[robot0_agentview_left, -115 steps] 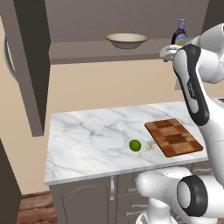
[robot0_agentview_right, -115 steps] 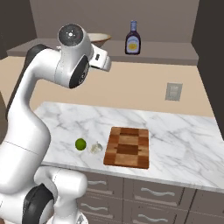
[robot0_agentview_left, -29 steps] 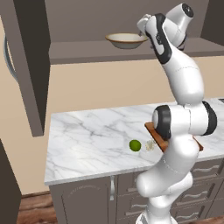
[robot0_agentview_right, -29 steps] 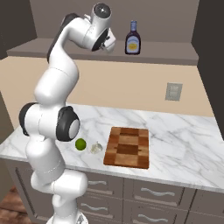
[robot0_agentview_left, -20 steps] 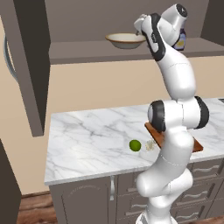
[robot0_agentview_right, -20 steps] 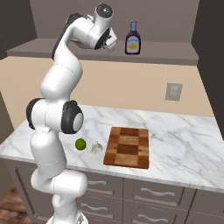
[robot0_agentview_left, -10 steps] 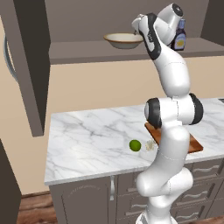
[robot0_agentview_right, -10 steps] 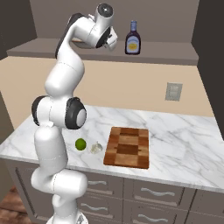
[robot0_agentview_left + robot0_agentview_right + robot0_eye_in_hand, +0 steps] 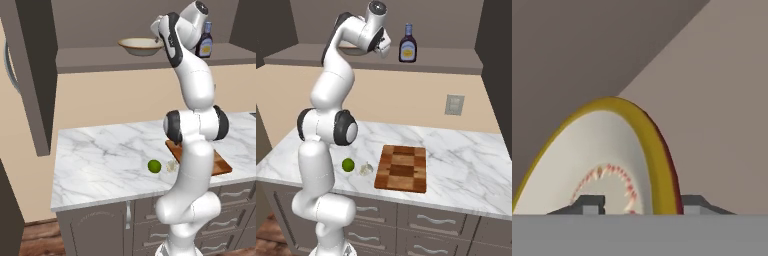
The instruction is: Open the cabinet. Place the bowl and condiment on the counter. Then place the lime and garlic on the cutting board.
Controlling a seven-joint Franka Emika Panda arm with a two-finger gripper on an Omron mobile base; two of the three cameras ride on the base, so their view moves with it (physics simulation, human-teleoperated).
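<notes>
The cabinet stands open, its door (image 9: 35,75) swung out at the left. On its shelf sits the bowl (image 9: 141,46), tan outside and cream inside. My gripper (image 9: 160,41) is at the bowl's right rim. In the hand view the bowl (image 9: 587,150) rises between my fingertips: my gripper (image 9: 643,204) straddles the rim, one finger inside with a gap, the other just outside. The condiment (image 9: 204,42) (image 9: 407,46) stands on the shelf to the right. The lime (image 9: 154,166) (image 9: 348,164) and garlic (image 9: 171,166) (image 9: 366,169) lie on the counter (image 9: 466,165), just left of the cutting board (image 9: 402,167).
A wall socket (image 9: 454,105) sits above the counter at the right. Lower cabinets and drawers (image 9: 426,222) run under the counter. My own arm stands between the base and the board in the left base view. The cabinet's right door edge (image 9: 496,60) frames the shelf.
The hand has eased in to the bowl's rim and the jaws have narrowed around it. The bowl has shifted slightly left; the bottle, the lime and the garlic have stayed put.
</notes>
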